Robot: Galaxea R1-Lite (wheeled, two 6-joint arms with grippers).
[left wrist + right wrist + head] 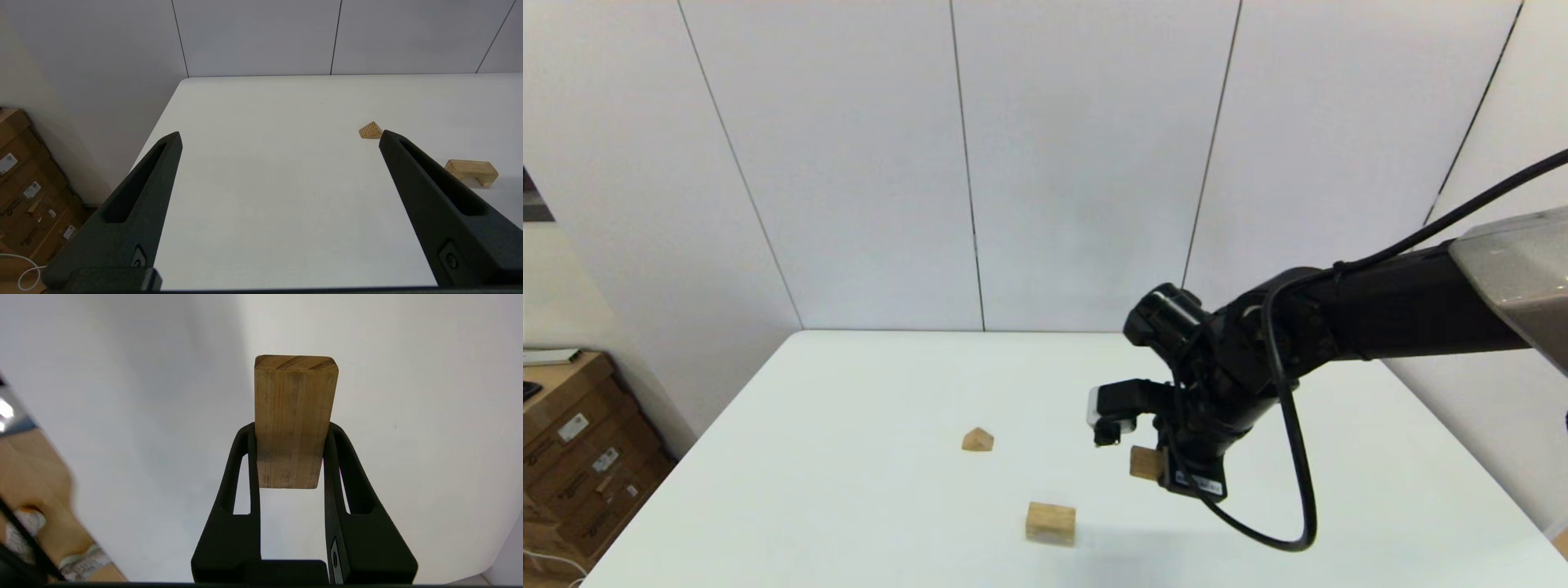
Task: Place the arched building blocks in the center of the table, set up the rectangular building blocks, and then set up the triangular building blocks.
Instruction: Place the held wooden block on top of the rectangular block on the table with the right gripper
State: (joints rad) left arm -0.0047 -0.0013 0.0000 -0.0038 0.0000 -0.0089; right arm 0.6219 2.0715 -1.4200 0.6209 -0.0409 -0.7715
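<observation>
The right gripper (291, 435) squeezes the slab (295, 416) above the table (849, 425), ready to set it on the arch (1050, 523). The left gripper (278, 139) waits wide apart.

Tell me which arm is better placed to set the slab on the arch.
Right: its gripper already holds the slab above the table, near the arch. The left gripper is open, farther away.

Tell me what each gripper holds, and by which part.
The right gripper clamps the rectangular block across its two long edges near one end; the rest sticks out beyond the fingertips. The left gripper is open, empty.
</observation>
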